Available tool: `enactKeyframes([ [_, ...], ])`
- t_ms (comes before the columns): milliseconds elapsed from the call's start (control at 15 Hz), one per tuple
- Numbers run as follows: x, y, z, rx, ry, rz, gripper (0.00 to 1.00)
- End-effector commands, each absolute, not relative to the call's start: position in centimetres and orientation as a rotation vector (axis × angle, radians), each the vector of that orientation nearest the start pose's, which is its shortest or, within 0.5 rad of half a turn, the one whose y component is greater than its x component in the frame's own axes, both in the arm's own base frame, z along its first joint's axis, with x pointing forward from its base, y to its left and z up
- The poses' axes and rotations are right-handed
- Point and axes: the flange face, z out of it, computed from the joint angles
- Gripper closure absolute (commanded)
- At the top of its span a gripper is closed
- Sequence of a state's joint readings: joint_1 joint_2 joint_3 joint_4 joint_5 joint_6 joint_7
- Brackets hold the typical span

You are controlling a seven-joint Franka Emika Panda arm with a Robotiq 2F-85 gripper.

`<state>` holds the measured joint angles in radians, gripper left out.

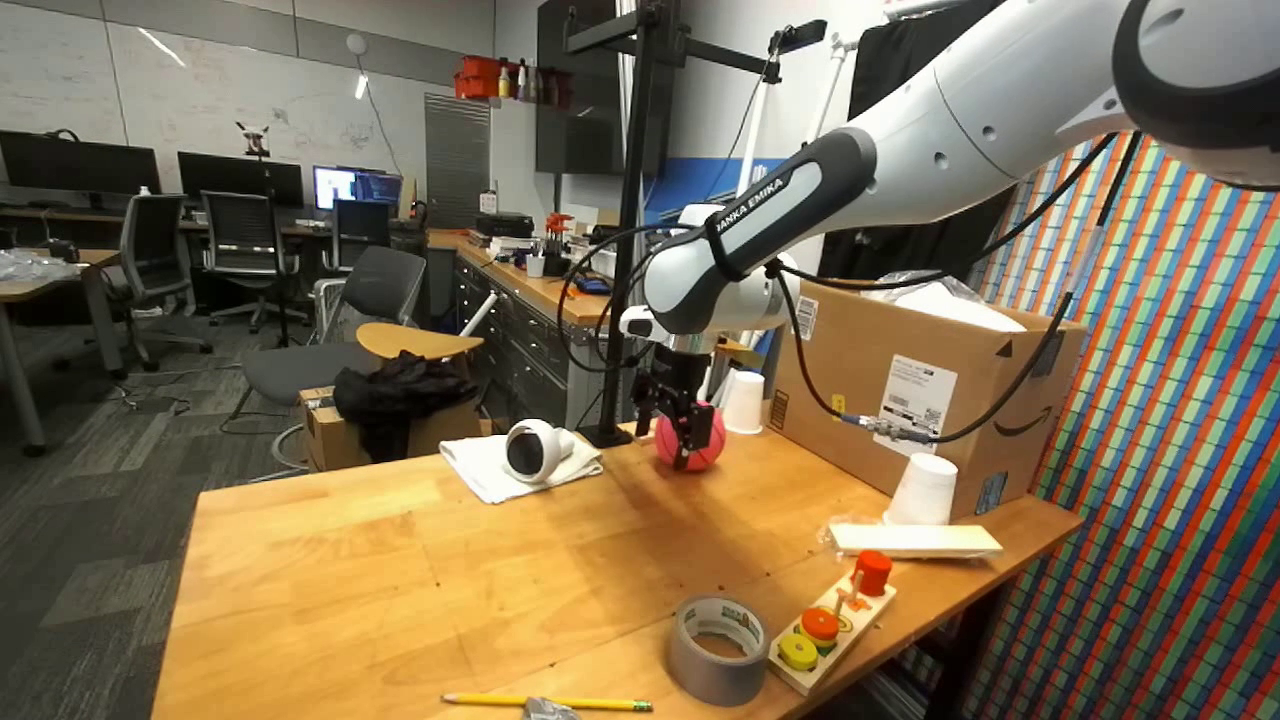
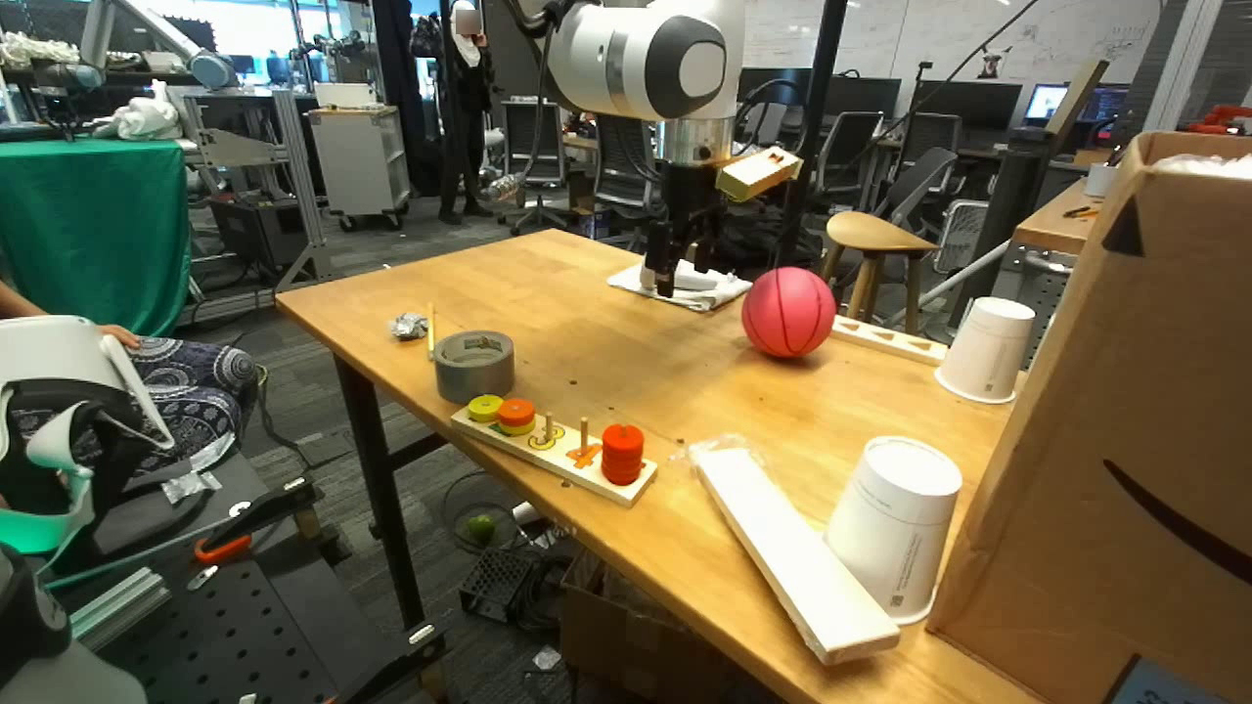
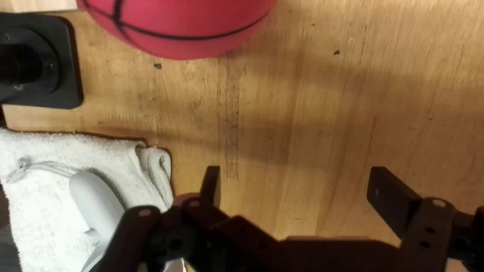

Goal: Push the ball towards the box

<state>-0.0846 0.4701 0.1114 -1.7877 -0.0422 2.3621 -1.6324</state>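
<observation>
The pinkish-red ball (image 1: pixel 708 458) with dark seams rests on the wooden table; it shows whole in an exterior view (image 2: pixel 788 313) and is cut by the top edge of the wrist view (image 3: pixel 181 34). The large brown cardboard box (image 1: pixel 850 350) stands at the table's end, apart from the ball, and also shows in an exterior view (image 2: pixel 1095 420). My gripper (image 2: pixel 682 272) points down beside the ball, on the side away from the box. It partly covers the ball in an exterior view (image 1: pixel 662 448). In the wrist view the gripper (image 3: pixel 295 185) is open, with nothing between its fingers.
White cups (image 2: pixel 986 350) (image 2: pixel 895 528) and a wrapped white bar (image 2: pixel 792 548) stand near the box. A white cloth (image 3: pixel 124 162) with a white device lies by the gripper. A black pole base (image 3: pixel 49 60), grey tape roll (image 1: pixel 717 650) and peg toy (image 1: pixel 835 630) are on the table.
</observation>
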Motion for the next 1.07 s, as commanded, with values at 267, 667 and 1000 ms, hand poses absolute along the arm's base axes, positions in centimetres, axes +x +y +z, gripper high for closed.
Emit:
enactKeyframes([
  [267,67.8,2.0,31.3,2.118,2.307,0.271,0.00],
  [667,66.7,-6.6,29.8,2.184,2.168,0.081,0.00],
  [1000,64.1,-17.2,35.6,2.102,1.919,-0.064,0.00],
])
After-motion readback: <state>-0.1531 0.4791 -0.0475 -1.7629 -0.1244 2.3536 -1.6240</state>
